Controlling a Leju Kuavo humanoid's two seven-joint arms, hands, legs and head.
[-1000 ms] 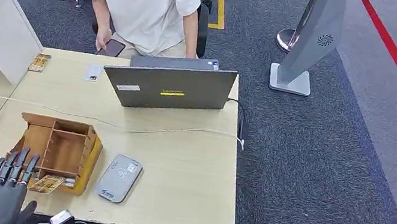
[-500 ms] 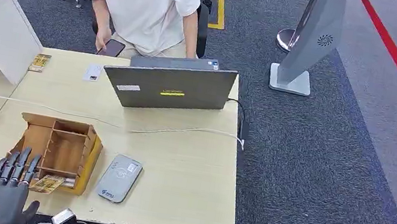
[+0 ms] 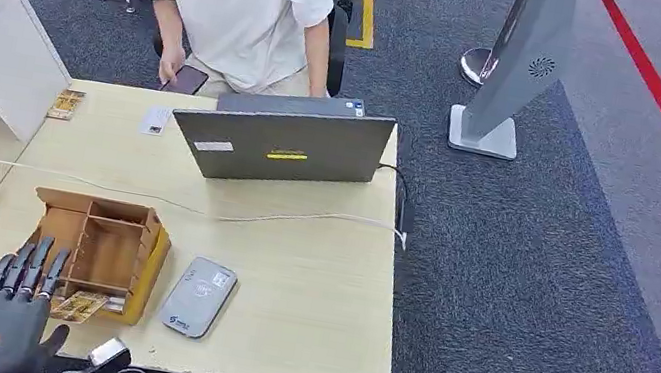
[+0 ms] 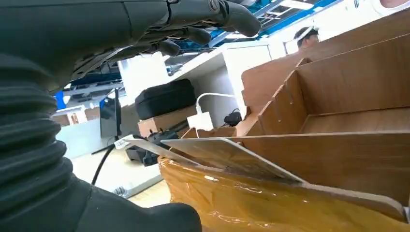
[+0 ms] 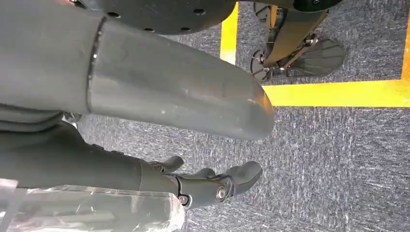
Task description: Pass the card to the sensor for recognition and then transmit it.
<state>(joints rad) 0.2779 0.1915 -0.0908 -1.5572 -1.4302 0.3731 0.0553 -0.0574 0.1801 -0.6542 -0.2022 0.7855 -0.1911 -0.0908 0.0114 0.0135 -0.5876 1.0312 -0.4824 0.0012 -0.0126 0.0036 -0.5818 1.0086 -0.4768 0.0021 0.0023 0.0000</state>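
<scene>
At the compartmented wooden organiser (image 3: 98, 249), left hand (image 3: 9, 315), fingers apart, empty, has edged nearer the flat glossy card (image 3: 77, 307)

The dark grey left hand (image 3: 4, 325) was cut off at the wrist by the picture's lower edge, near the light wooden table's (image 3: 310, 285) front left corner. The print on the yellowish patterned card (image 3: 77, 306) was too small to read.
</scene>
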